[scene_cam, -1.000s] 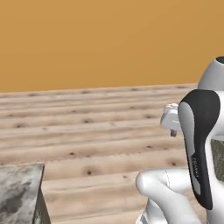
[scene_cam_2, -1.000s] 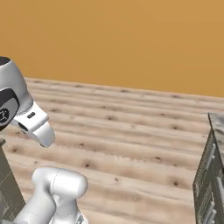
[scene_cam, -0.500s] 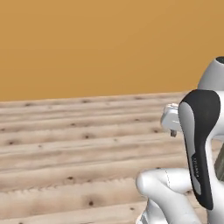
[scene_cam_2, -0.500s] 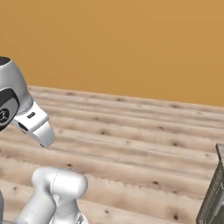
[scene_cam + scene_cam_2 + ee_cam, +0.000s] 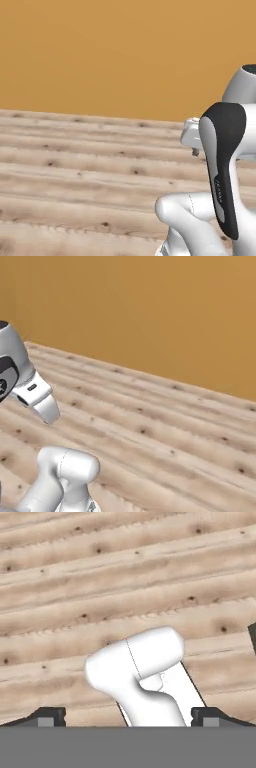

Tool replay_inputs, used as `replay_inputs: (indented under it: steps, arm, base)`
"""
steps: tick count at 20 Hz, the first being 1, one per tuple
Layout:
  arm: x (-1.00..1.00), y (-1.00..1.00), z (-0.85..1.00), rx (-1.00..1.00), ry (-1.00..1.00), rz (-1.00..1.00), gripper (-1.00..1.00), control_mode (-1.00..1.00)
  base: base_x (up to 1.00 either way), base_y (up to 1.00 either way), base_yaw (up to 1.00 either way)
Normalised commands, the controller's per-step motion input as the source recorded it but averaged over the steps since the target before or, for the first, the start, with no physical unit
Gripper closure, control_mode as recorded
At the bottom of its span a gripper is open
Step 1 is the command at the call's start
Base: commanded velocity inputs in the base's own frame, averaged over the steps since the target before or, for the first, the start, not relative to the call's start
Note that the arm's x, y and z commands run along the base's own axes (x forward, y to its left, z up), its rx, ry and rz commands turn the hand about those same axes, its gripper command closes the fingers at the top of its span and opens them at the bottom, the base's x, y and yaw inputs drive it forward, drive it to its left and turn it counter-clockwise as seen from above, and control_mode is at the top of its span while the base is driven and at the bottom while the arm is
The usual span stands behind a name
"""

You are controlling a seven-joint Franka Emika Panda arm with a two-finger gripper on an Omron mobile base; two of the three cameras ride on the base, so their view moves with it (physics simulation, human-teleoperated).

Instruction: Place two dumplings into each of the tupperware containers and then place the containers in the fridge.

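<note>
Facing a bare wooden floor [image 5: 75, 190] that runs up to an orange wall [image 5: 110, 55], we judge ourselves to be in a travel step, with the base between work spots and no handling going on. From where we stand we can make out neither dumplings, nor containers, nor the fridge, so we cannot say where any of them lie relative to the wall or how many dumplings are packed so far. Our arm [image 5: 222, 185] is folded in close above the base, well short of the wall, and in the right base view its hand end hangs over the planks with the wall far behind. Looking along the gripper [image 5: 128, 718], we see its two dark fingertips [image 5: 47, 717] standing far apart at the bottom corners, so the pincer is released and carries nothing; between them lie only our own white arm and base. The next move, as we read it, calls for bringing the counter with the dumplings and containers, or the fridge, into sight before the arm reaches out at all. Until then we keep the arm tucked.
</note>
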Motion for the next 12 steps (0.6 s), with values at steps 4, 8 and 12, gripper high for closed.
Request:
replay_inputs:
  steps: [4,8,12]
  arm:
    - [0.0,0.0,0.0,0.0,0.0,0.0,-1.0,1.0]
    - [0.0,0.0,0.0,0.0,0.0,0.0,-1.0,1.0]
    - [0.0,0.0,0.0,0.0,0.0,0.0,-1.0,1.0]
  base:
    - [0.58,0.0,0.9]
    - [0.69,0.0,0.88]
    - [1.0,0.0,0.79]
